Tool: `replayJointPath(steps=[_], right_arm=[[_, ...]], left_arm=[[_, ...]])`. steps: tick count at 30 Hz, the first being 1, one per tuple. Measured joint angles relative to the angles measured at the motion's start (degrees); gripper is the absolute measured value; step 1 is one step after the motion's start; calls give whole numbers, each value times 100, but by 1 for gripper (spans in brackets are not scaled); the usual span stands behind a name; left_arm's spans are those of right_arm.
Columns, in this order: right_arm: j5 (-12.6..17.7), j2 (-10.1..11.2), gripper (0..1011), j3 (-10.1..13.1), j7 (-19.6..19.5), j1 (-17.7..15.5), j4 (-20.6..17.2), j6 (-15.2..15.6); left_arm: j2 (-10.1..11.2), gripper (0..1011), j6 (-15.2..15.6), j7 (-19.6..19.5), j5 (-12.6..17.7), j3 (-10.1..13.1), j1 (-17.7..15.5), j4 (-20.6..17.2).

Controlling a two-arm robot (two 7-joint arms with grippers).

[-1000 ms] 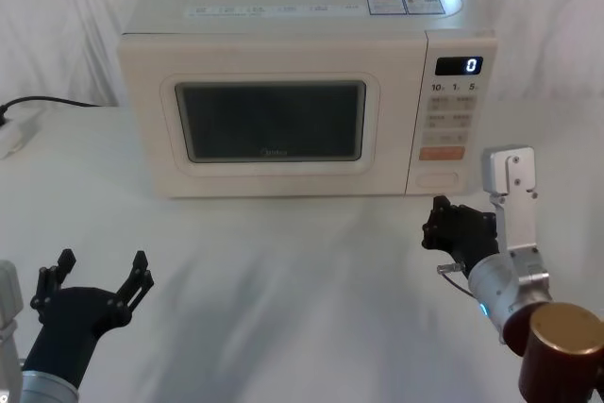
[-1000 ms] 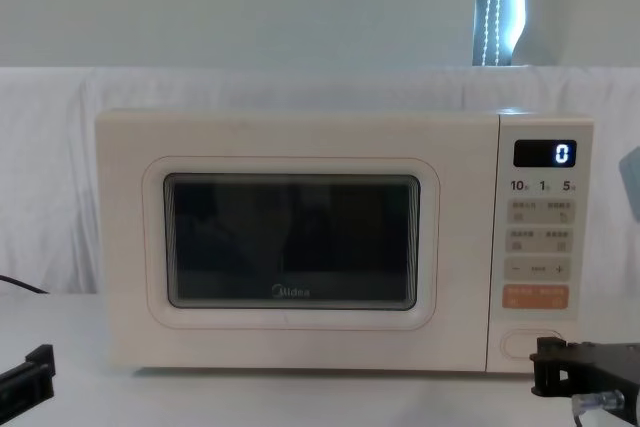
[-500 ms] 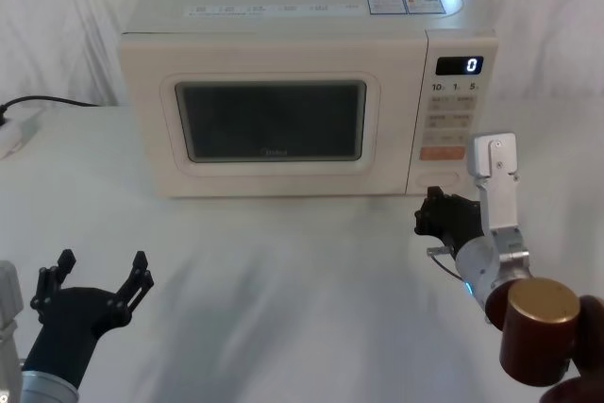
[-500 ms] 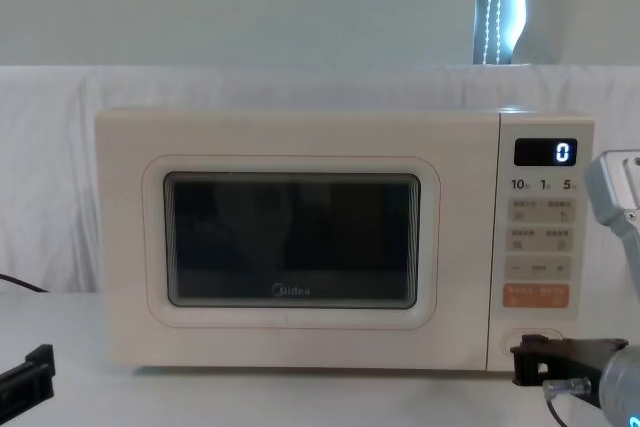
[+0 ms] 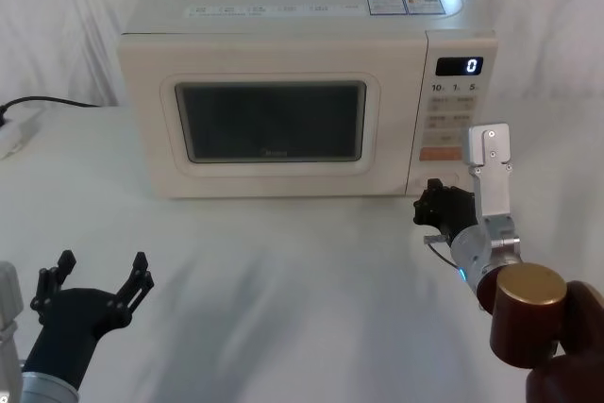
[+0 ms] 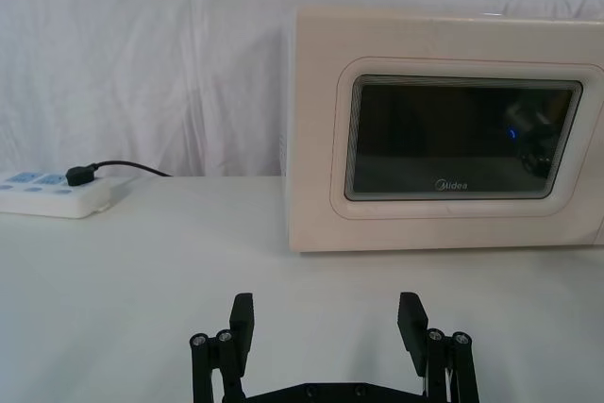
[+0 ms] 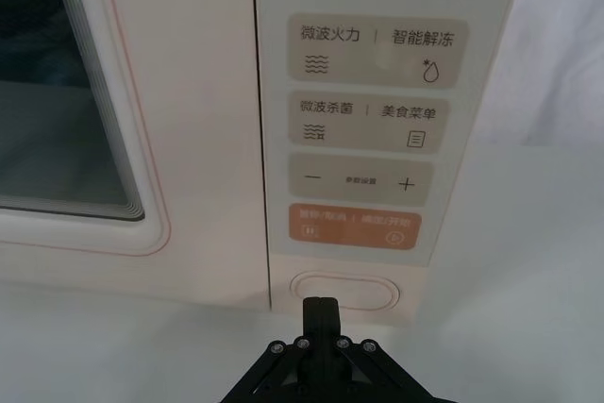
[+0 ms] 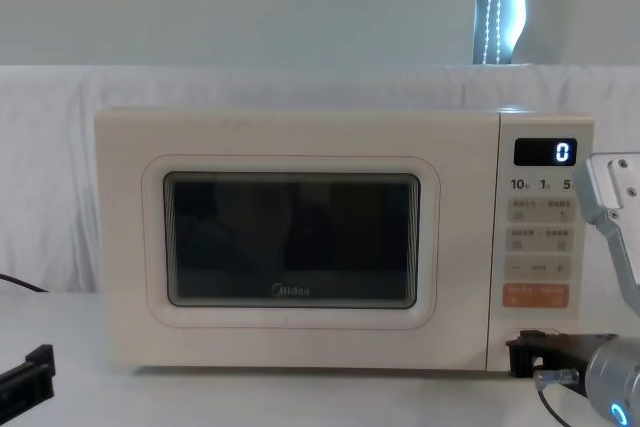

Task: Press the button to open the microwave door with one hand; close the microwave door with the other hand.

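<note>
Button [image 7: 342,291]: wide cream pill-shaped key, unmarked, smooth plastic, set lowest on the control panel [image 7: 363,120] at the microwave's front right corner, directly under the orange rectangular key [image 7: 357,226].

Right claw [image 7: 320,305]: black, fingers pressed together into one blunt tip, holding nothing. The tip sits level with the button and just before its lower rim; whether it touches cannot be told.

Microwave door [image 5: 274,120]: large cream panel, glossy, with a rounded-rectangle dark glass window and a small grey "Midea" logo [image 6: 453,186]; shut, flush with the casing.

Microwave oven [image 5: 293,16]: cream box standing toward the rear of the surface [image 5: 283,290], display reading 0.

Left claw [image 5: 94,290]: black, fingers spread wide, empty; parked near the front left corner of the surface, well apart from the door.

Power strip [image 6: 52,193]: white, with a black plug and cable, at the left edge of the surface.

Risks, as judged: the tip lies low on the button, so a push could slip off the rounded lower rim onto the casing below and leave the door latched. A lift in correction could strike the orange key just above and start the oven. A hard push could shove the whole appliance back across the smooth white tabletop.
</note>
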Motion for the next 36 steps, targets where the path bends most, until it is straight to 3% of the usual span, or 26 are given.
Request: replayJointPath(steps=[21,36], right_arm=[[-96,-93,0,181,-85,289,460,-45],[-136,-146,0,251,-126,391,574,-36]], left_arm=[[0,1001,0,0,0,0,0,0],[0,1001,0,0,0,0,0,0]])
